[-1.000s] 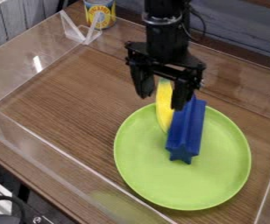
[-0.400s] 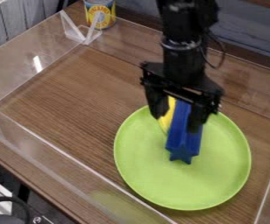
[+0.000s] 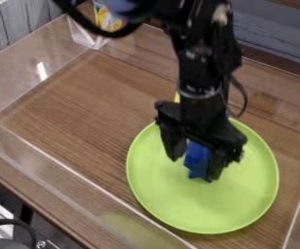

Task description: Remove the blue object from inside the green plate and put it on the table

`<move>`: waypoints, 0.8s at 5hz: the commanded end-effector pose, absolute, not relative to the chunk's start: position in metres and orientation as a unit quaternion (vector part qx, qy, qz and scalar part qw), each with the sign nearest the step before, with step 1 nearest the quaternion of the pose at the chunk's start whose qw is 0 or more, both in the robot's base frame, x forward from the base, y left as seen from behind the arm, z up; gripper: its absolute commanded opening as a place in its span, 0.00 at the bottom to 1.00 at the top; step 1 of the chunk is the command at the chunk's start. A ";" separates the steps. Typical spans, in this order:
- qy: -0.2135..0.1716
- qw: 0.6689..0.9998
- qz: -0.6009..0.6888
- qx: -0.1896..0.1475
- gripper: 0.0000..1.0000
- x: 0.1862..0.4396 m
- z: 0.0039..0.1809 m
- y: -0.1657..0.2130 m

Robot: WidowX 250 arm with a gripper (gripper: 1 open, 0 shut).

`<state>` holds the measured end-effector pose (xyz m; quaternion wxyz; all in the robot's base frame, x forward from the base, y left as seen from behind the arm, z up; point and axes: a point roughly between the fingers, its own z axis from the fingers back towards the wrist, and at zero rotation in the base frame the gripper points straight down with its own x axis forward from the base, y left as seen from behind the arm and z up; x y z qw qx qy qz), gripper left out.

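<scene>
The blue object [image 3: 200, 167] lies in the green plate [image 3: 160, 195], which sits at the near right of the wooden table [image 3: 88, 97]. My gripper [image 3: 201, 156] points straight down over the plate and has come low. It is open, with one black finger on each side of the blue object's lower half. The block's upper end is hidden behind the gripper body. I cannot tell whether the fingers touch it.
Clear acrylic walls [image 3: 29, 58] ring the table's edges. A yellow can [image 3: 108, 17] stands at the back, beyond the far wall, partly hidden by the arm. Bare wood stretches to the left of the plate.
The gripper has moved right and toward the camera, and has sunk from above the plate's far rim until it straddles the blue object. It stayed open. The yellow banana beside the block is now hidden.
</scene>
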<state>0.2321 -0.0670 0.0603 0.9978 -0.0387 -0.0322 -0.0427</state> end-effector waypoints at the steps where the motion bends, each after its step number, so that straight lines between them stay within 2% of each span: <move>1: -0.054 0.998 0.003 -0.037 1.00 0.236 0.074 -0.071; 2: -0.060 0.996 0.047 -0.035 1.00 0.236 0.080 -0.073; 4: -0.068 0.996 0.050 -0.037 1.00 0.253 0.075 -0.104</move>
